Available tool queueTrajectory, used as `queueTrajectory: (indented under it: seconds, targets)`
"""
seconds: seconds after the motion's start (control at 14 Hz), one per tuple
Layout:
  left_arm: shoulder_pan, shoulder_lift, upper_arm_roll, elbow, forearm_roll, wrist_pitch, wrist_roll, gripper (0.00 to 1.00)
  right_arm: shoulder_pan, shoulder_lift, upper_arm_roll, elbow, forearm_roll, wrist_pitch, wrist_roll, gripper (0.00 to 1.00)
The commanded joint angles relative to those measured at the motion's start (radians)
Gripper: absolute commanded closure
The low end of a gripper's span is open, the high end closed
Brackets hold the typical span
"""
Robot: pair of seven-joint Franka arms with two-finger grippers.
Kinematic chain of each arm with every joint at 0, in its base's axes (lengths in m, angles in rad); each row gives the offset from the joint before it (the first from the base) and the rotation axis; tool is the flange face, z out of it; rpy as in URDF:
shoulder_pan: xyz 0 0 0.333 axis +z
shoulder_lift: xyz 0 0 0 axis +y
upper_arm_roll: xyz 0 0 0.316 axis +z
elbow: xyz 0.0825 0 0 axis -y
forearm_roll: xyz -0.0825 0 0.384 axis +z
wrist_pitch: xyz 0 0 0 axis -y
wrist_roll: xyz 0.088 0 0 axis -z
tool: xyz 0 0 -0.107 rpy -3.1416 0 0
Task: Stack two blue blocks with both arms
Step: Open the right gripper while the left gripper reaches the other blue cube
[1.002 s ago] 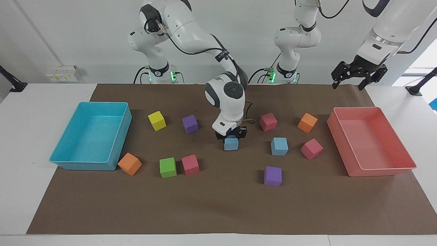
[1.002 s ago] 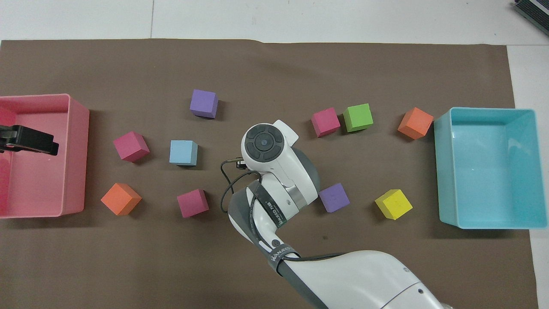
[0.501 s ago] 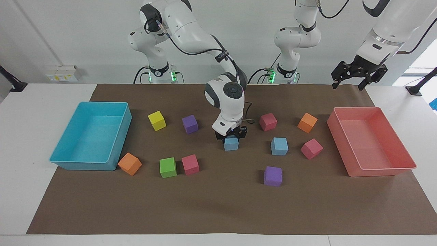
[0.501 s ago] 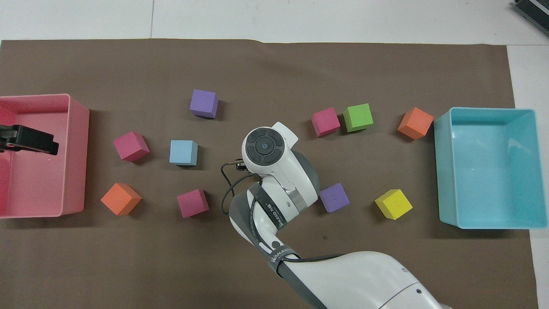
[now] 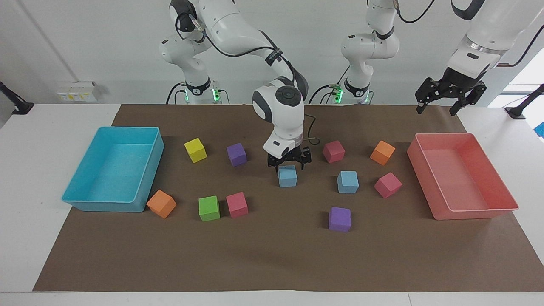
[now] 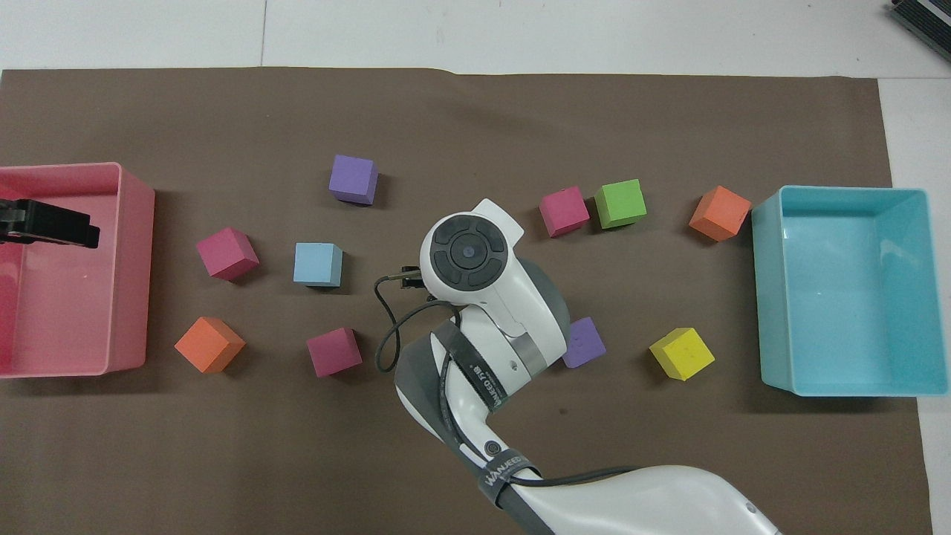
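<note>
One blue block (image 5: 287,176) rests on the brown mat mid-table. My right gripper (image 5: 289,160) hangs just above it, open, fingertips apart and clear of its top. In the overhead view the right arm's hand (image 6: 468,253) hides this block. The other blue block (image 5: 348,182) (image 6: 318,264) lies beside it toward the left arm's end of the table, untouched. My left gripper (image 5: 450,95) (image 6: 48,223) waits open, raised over the pink tray's end nearest the robots.
A turquoise tray (image 5: 114,170) stands at the right arm's end and a pink tray (image 5: 461,178) at the left arm's end. Purple (image 5: 339,219), magenta (image 5: 387,185), orange (image 5: 382,152), green (image 5: 209,208) and yellow (image 5: 195,150) cubes lie scattered over the mat.
My right gripper opened, let go of the middle blue block and rose a little above it. The block stayed in place. The left gripper barely shifted.
</note>
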Motion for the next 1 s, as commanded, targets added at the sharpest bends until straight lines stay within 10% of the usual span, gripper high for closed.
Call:
queueTrajectory:
  seconds: [0.0,0.29,0.5,0.72,0.93]
  targets:
    - [-0.005,0.013,-0.007,0.001,0.007,0.034,-0.006,0.00,-0.021,-0.072,0.003,-0.037,-0.010,-0.034,-0.018,0.00]
    - [-0.031,0.042,-0.013,-0.017,0.007,0.109,-0.012,0.00,-0.066,-0.108,0.007,-0.043,0.097,-0.048,-0.047,0.00]
    - [-0.065,0.053,-0.013,-0.086,0.007,0.204,-0.035,0.00,-0.105,-0.099,0.006,-0.043,0.237,-0.036,-0.192,0.39]
    - [-0.099,0.079,-0.014,-0.140,0.006,0.292,-0.063,0.00,-0.182,-0.089,0.006,-0.046,0.489,-0.039,-0.391,0.46]
    - [-0.142,0.137,-0.014,-0.189,0.006,0.385,-0.074,0.00,-0.207,-0.092,0.006,-0.063,0.524,-0.047,-0.458,0.87]
